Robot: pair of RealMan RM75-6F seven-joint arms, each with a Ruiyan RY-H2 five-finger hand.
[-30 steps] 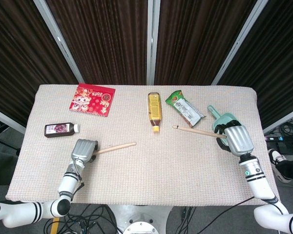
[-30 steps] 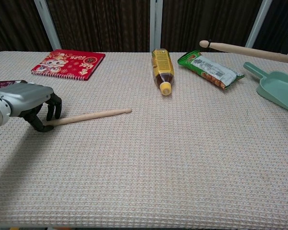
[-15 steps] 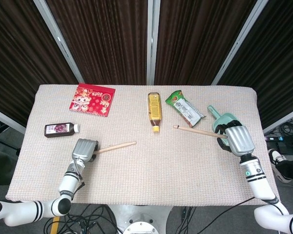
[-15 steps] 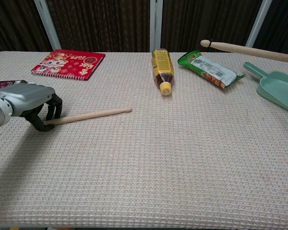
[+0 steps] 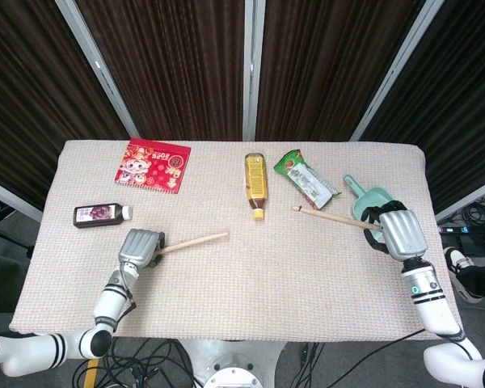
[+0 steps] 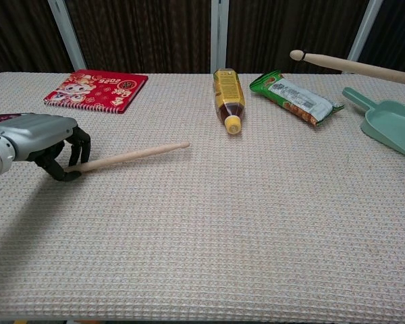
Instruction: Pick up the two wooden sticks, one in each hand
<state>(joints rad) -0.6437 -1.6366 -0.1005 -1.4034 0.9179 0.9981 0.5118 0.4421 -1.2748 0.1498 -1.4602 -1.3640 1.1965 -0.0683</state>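
Slippage looks likeliest: left hand (image 6: 37, 142) clamps only the butt of its wooden stick (image 6: 131, 154); right hand (image 5: 398, 232), clamped on the other stick (image 5: 331, 217), seems steadier.

on the table (image 5: 242, 275) a notebook (image 5: 153, 166) is placed at the far left, with a small bottle (image 5: 103, 213) nearer, by the left edge. a drink bottle (image 5: 257, 185) is laid at the centre; to its right a snack packet (image 5: 306, 179) — then a scoop (image 5: 367, 196) by the right edge. one stick (image 5: 192, 241) is held at the left hand (image 5: 140, 247), the other stick (image 5: 333, 217) at the right hand (image 5: 399, 233) — raised.
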